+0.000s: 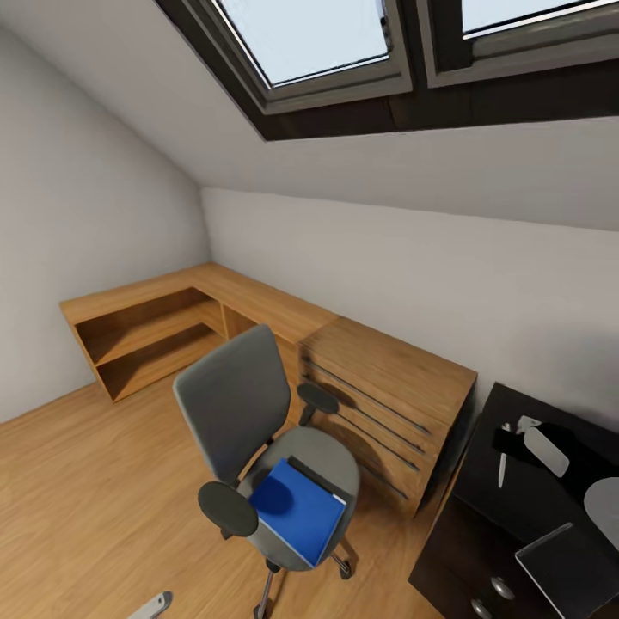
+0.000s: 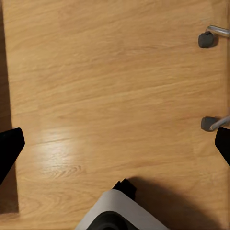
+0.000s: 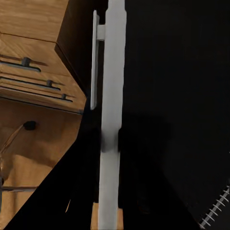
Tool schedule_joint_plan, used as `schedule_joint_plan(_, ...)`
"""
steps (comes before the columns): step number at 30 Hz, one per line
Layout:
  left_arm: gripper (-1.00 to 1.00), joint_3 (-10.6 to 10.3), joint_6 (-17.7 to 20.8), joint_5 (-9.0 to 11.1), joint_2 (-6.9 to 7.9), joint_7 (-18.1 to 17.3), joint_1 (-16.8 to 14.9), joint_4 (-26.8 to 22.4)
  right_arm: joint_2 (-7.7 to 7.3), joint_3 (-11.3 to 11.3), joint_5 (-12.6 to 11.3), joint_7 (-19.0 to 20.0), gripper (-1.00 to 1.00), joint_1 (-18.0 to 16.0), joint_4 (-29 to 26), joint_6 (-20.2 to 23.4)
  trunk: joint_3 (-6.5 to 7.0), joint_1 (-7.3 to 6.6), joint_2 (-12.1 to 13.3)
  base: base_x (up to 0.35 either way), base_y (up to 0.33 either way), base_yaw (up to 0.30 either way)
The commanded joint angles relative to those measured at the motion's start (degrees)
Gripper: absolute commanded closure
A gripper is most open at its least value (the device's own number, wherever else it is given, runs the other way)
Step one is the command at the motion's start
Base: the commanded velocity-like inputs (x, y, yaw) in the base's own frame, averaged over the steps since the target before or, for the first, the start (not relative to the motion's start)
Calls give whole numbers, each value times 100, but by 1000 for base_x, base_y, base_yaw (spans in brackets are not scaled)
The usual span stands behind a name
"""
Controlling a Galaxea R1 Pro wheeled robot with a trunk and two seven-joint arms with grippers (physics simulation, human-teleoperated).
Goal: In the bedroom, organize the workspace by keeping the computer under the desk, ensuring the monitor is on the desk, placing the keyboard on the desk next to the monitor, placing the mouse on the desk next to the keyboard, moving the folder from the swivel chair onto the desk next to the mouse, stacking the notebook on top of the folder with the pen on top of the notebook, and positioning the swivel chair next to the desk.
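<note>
Folder (image 1: 297,509) flat on swivel chair (image 1: 249,413) seat, open floor (image 1: 77,490) leftward.

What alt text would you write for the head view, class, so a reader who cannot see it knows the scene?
A grey swivel chair stands on a wooden floor with a blue folder lying on its seat. Behind it are a wooden chest of drawers and low wooden shelves under a sloped ceiling with skylights; a glossy black desk is at the right edge.
</note>
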Motion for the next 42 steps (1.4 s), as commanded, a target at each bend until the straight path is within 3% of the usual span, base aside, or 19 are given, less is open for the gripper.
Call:
schedule_joint_plan(1,-100,-48,-19,56,13,39,-3,-8,-7,47,-61,1,100,-6,-12,11,-13,5,-13,55,0,0)
schedule_joint_plan(6,-100,-7,-13,79,27,48,-3,-187,-13,62,-44,8,100,-6,2,-3,-13,5,-13,14,0,0)
schedule_joint_plan(15,-100,0,-88,99,49,55,-4,-456,-12,75,-10,-13,100,-6,12,-14,-175,203,-374,0,0,0)
schedule_joint_plan(21,-100,17,-165,185,259,52,-1,-1027,-3,97,126,-17,100,-6,257,-30,-282,335,-615,0,0,0)
schedule_joint_plan(22,-100,21,-115,464,483,51,325,-1909,11,107,172,-18,100,-6,343,-38,-300,357,-655,0,0,0)
schedule_joint_plan(24,-100,21,-22,591,597,51,482,-2254,21,109,179,-18,100,-6,354,-39,-336,401,-735,0,0,0)
schedule_joint_plan(26,-100,22,270,843,800,51,714,-2791,36,110,186,-18,100,-6,364,-40,-372,445,-815,0,0,0)
schedule_joint_plan(27,-100,22,521,1060,932,51,863,-3108,43,110,191,-18,100,-6,368,-41,-390,466,-856,0,0,0)
schedule_joint_plan(29,-100,22,743,1288,1035,51,985,-3342,51,110,193,-18,100,-6,371,-39,-426,510,-936,0,0,0)
schedule_joint_plan(32,-100,19,1102,1800,1204,44,1187,-3704,93,104,197,-18,100,-8,374,-40,-480,576,-1056,0,0,0)
schedule_joint_plan(42,-100,14,1156,1882,1230,42,1218,-3754,100,102,199,-18,100,-7,375,-41,-659,796,-1457,0,0,0)
